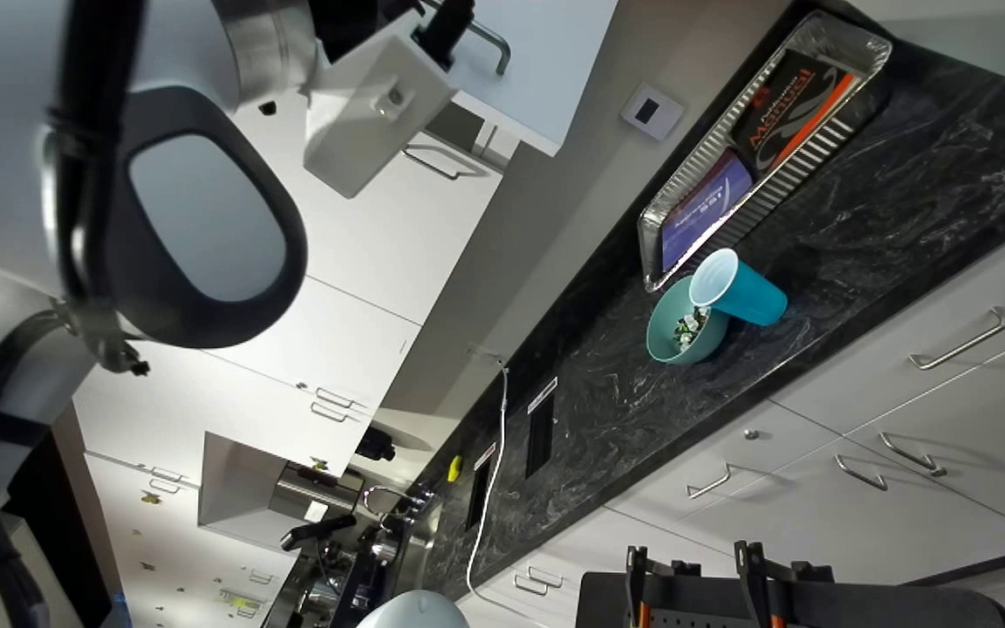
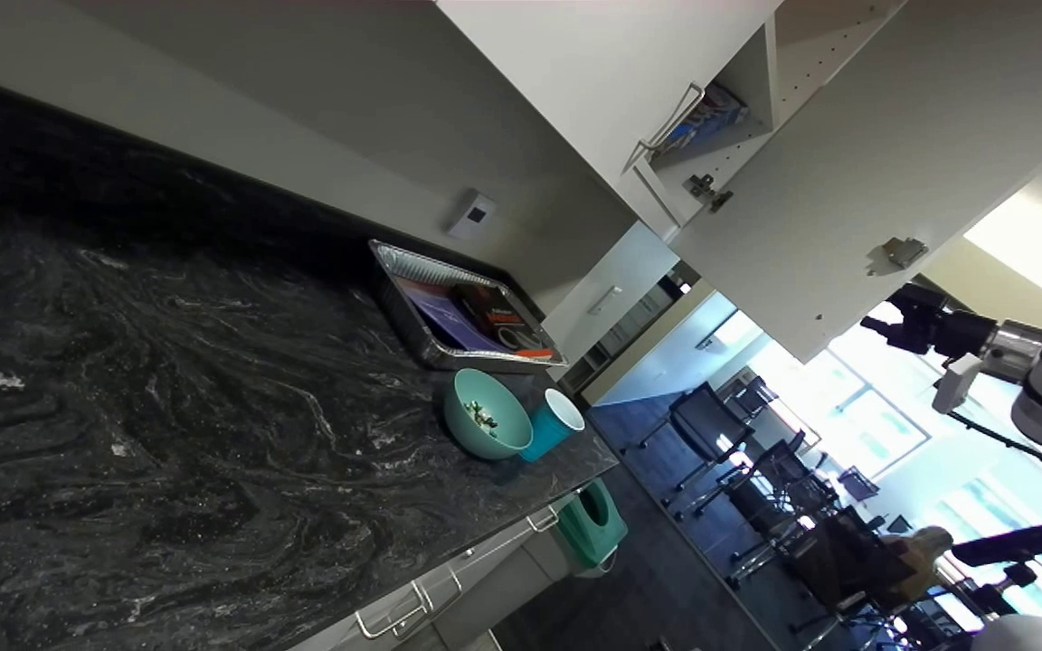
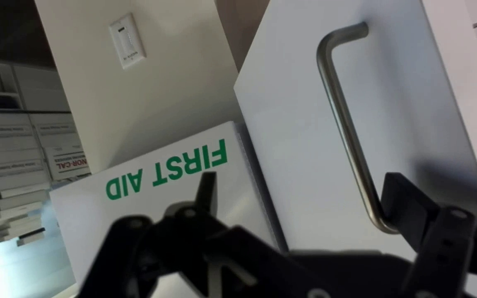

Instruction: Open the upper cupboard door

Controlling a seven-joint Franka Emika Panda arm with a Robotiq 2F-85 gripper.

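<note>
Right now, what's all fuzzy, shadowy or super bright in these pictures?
In the wrist view, a soft dark shadow lies on the cupboard door and the near parts of the gripper look blurry, while the green FIRST AID lettering is fairly sharp, though upside down; in an exterior view, white glare washes out the windows.

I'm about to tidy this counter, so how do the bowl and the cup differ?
Shape: the bowl is wide-mouthed; the cup has a narrower mouth and tapers toward its base.
Colour: the bowl is pale green inside and out; the cup is bright blue outside, whitish inside.
Contents: the bowl holds small pieces; the cup's bottom is out of sight, so I can't tell.
Both stand upright on the counter, close together.
</note>
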